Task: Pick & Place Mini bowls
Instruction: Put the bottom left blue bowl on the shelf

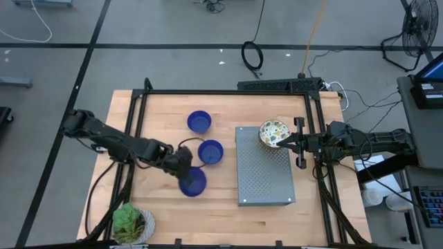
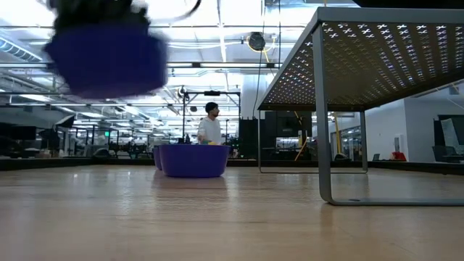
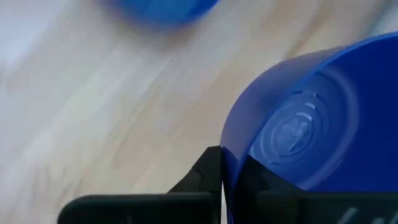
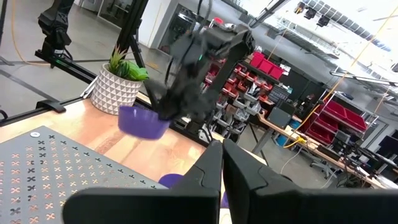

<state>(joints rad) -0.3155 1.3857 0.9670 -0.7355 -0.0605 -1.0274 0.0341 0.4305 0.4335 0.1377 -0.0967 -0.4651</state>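
My left gripper (image 1: 185,166) is shut on a glossy blue mini bowl (image 1: 193,183), held above the table left of the grey perforated platform (image 1: 263,173); the bowl also shows high up in the low view (image 2: 105,58). Two other blue bowls (image 1: 199,122) (image 1: 210,152) rest on their bases on the table. A cream floral bowl (image 1: 273,132) sits on the platform's far right corner. My right gripper (image 1: 285,142) is beside it, fingers shut (image 4: 222,163). The bowl does not show in the right wrist view, and I cannot tell whether the gripper touches it. My left gripper holds the blue bowl by its rim (image 3: 227,155), pinched with one finger inside the bowl and one outside. The bowl is lifted clear of the table and slightly tilted, its hollow (image 3: 298,124) facing mostly up.
A white pot with a green plant (image 1: 131,225) stands at the table's near left corner. The platform stands on thin legs (image 2: 322,123). Black frame rails run along the table's left, far and right sides. A person stands far off in the room (image 2: 211,127).
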